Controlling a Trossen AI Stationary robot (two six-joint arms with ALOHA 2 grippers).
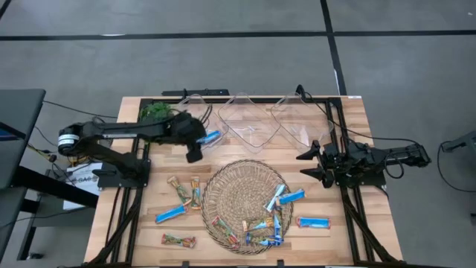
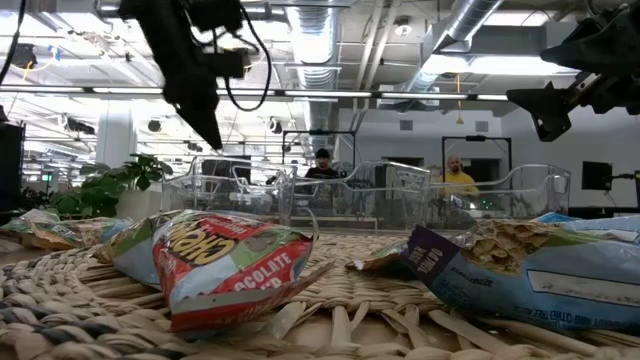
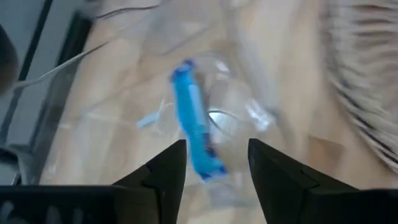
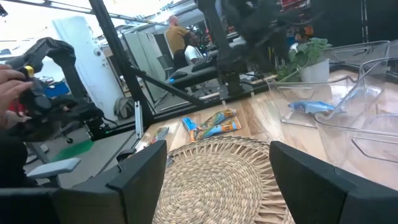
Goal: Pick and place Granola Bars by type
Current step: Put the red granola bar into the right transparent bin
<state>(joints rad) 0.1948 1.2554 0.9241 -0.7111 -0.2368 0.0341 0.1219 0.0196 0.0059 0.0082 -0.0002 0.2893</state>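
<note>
A bright blue granola bar (image 3: 194, 118) lies in the left clear bin (image 1: 195, 119), also seen from above (image 1: 212, 138). My left gripper (image 3: 217, 146) hangs open above it, near that bin's near wall (image 1: 195, 155), fingers either side of the bar without touching it. Several more bars lie in the round wicker tray (image 1: 223, 195) and on the table: brownish ones (image 1: 186, 191), a blue one (image 1: 171, 214), another blue one (image 1: 312, 222). My right gripper (image 1: 311, 164) waits open, raised at the tray's right edge (image 4: 217, 163).
Three clear bins stand along the far side: left, middle (image 1: 249, 123) and right (image 1: 301, 123). A small green plant (image 1: 156, 112) sits at the far left corner. Black frame rails (image 1: 349, 216) run along both table sides. People show in the room beyond the table.
</note>
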